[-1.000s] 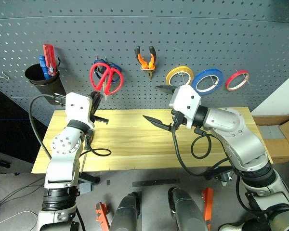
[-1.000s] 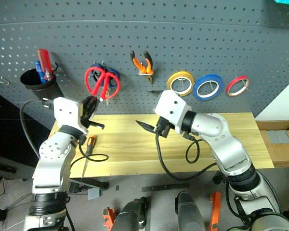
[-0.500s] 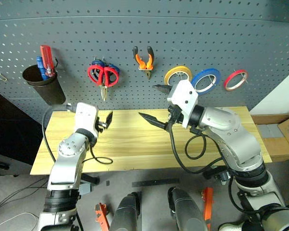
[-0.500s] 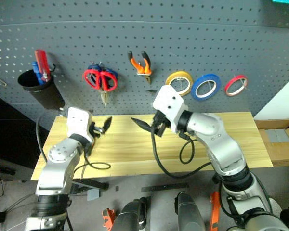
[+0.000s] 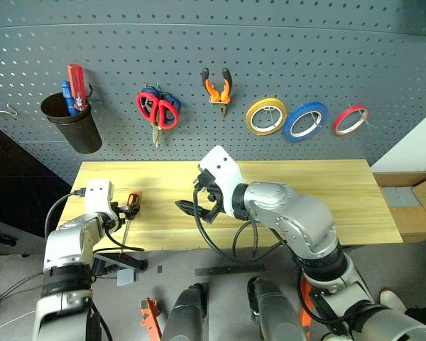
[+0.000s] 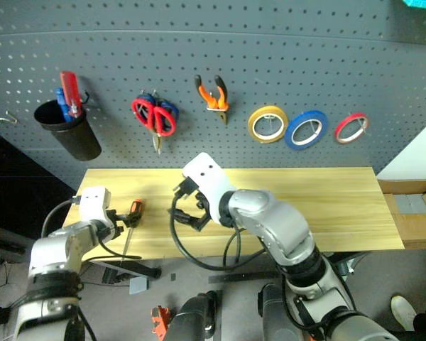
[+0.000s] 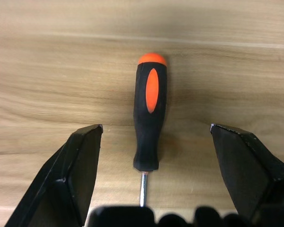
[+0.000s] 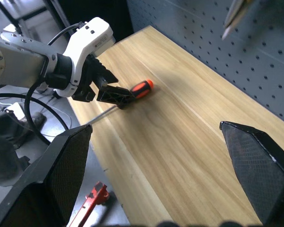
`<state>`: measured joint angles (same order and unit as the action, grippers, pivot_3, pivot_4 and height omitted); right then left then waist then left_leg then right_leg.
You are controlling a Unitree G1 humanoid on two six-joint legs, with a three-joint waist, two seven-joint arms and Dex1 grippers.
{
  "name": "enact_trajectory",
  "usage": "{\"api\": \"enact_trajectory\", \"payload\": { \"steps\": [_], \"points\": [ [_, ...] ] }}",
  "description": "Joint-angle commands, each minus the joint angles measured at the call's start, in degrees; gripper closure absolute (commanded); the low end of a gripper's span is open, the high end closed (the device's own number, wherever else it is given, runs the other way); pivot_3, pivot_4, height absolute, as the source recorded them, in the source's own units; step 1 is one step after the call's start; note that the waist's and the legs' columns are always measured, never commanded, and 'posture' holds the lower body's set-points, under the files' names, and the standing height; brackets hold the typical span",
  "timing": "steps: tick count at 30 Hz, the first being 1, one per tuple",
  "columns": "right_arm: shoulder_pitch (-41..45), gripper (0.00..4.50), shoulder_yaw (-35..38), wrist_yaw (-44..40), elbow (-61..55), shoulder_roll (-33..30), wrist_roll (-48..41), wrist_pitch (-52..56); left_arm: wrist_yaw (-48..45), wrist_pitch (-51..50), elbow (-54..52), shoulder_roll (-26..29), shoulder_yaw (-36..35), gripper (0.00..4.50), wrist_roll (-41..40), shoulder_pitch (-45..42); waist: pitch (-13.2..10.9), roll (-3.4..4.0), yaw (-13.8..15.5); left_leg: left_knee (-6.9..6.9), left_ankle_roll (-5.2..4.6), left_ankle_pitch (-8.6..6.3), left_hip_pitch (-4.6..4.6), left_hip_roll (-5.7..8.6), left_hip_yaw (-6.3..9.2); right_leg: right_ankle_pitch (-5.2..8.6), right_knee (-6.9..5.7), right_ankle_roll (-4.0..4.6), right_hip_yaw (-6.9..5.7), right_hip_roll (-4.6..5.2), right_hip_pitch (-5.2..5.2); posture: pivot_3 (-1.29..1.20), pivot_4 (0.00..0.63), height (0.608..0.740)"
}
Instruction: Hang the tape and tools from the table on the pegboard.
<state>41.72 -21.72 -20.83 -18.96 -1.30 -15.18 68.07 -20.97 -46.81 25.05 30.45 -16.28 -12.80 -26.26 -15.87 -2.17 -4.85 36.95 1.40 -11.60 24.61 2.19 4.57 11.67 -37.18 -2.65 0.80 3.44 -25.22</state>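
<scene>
Left gripper (image 7: pixel 151 156): standing wide open, its two black fingers straddling the slim orange-and-black-handled screwdriver (image 7: pixel 149 113) without touching it.
Right gripper (image 8: pixel 156 165): spreading fully wide, holding nothing, hovering over the middle of the table.
Screwdriver: lying flat near the left end of the light yellowish wooden table (image 5: pixel 326 192).
Dark grey pegboard (image 5: pixel 383 57): carrying the red-handled scissors (image 5: pixel 158 110), orange-and-black pliers (image 5: pixel 217 87) and blue tape roll (image 5: pixel 306 121), between a yellow roll (image 5: pixel 265 116) and a red roll (image 5: pixel 351 119).
Black cup (image 5: pixel 72 122): hanging at the board's left.

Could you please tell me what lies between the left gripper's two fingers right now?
The screwdriver lies on the table between the open left gripper fingers, untouched; the left wrist view shows it.
</scene>
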Motion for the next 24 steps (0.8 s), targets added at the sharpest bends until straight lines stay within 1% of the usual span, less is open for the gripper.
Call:
{"api": "enact_trajectory", "payload": {
  "steps": [1,4,7,11,12,13,14,15,18,20,24],
  "points": [
    [2.0,0.00,-0.2,0.5,-0.5,1.1,-0.2,-0.3,-0.4,3.2,9.6,0.9,0.6,0.59,1.0,-4.1,0.0,0.00,-0.1,-0.01,0.01,-0.01,0.00,0.00,0.00,-0.01,-0.03,0.01,0.00,0.01,0.00,-0.16,0.278,0.740],
    [2.8,0.00,-0.7,0.5,-0.4,1.2,-0.4,-0.4,0.5,5.4,17.0,0.8,-0.1,0.59,1.0,-7.0,0.0,0.00,-0.2,-0.07,0.05,-0.06,0.00,0.00,-0.02,-0.01,-0.04,0.01,0.02,0.03,-0.07,-0.17,0.279,0.740],
    [3.7,0.00,-1.4,0.3,-0.5,0.9,-0.4,-0.6,1.7,7.9,22.3,1.2,-0.9,1.11,1.1,-8.4,0.0,0.01,-0.3,-0.10,0.06,-0.07,0.00,-0.02,-0.03,-0.01,-0.04,0.02,0.02,0.06,-0.09,-0.17,0.277,0.740],
    [4.5,0.00,-1.3,0.1,-0.1,0.7,-0.5,-0.7,1.6,9.9,24.2,1.5,-0.5,2.49,1.2,-8.4,0.0,0.01,-0.4,-0.09,0.06,-0.08,-0.01,-0.01,-0.05,-0.01,-0.04,0.01,0.03,0.08,-0.08,-0.17,0.274,0.740],
    [4.6,0.00,-1.2,0.0,0.0,0.6,-0.5,-0.8,1.6,9.9,24.0,1.5,-0.5,2.73,1.1,-8.2,0.0,0.01,-0.4,-0.09,0.06,-0.08,-0.01,-0.01,-0.04,-0.01,-0.04,0.02,0.03,0.08,-0.08,-0.17,0.274,0.740],
    [4.8,0.00,-1.2,0.0,0.2,0.5,-0.5,-0.9,1.6,9.9,23.7,1.4,-0.6,3.13,0.9,-8.0,0.0,0.01,-0.4,-0.09,0.06,-0.08,-0.01,-0.01,-0.04,-0.01,-0.04,0.02,0.03,0.08,-0.08,-0.17,0.268,0.740],
    [5.1,0.00,-0.7,-0.1,0.4,0.4,-0.6,-1.0,1.2,9.5,21.5,1.2,-0.5,3.46,0.6,-6.9,0.0,0.01,-0.4,-0.09,0.06,-0.07,-0.01,-0.01,-0.04,-0.01,-0.04,0.02,0.03,0.09,-0.08,-0.17,0.266,0.740],
    [5.4,0.00,-0.3,-0.2,0.4,0.4,-0.7,-1.1,1.1,9.1,19.0,0.9,-0.6,3.63,0.2,-5.6,0.0,0.01,-0.4,-0.08,0.06,-0.07,-0.01,-0.01,-0.04,-0.01,-0.04,0.02,0.03,0.10,-0.08,-0.17,0.262,0.740],
    [6.1,0.00,1.2,-0.9,0.0,0.1,-1.3,-1.5,1.9,8.9,7.9,0.2,-0.5,3.63,-0.2,0.2,0.0,0.01,-0.6,-0.10,0.07,-0.08,-0.01,-0.01,-0.06,-0.02,-0.02,0.03,0.07,0.14,-0.10,-0.16,0.256,0.740],
    [6.4,0.00,1.2,-2.2,-1.2,-1.0,-1.7,-2.5,3.3,8.7,0.0,-0.9,-1.4,3.63,-0.9,3.7,0.0,0.01,-0.5,-0.17,0.08,-0.10,0.00,0.00,-0.05,-0.03,-0.01,0.04,0.06,0.41,-0.11,-0.15,0.248,0.740],
    [5.7,0.00,0.0,-7.5,-5.6,-6.4,-1.7,-10.9,8.3,9.6,-23.4,-4.8,-3.0,3.63,-1.5,11.4,0.0,-0.02,-0.1,-0.19,0.07,-0.11,0.07,0.03,-0.03,-0.03,0.09,0.05,0.02,0.52,-0.15,-0.14,0.237,0.740]
  ]
}}
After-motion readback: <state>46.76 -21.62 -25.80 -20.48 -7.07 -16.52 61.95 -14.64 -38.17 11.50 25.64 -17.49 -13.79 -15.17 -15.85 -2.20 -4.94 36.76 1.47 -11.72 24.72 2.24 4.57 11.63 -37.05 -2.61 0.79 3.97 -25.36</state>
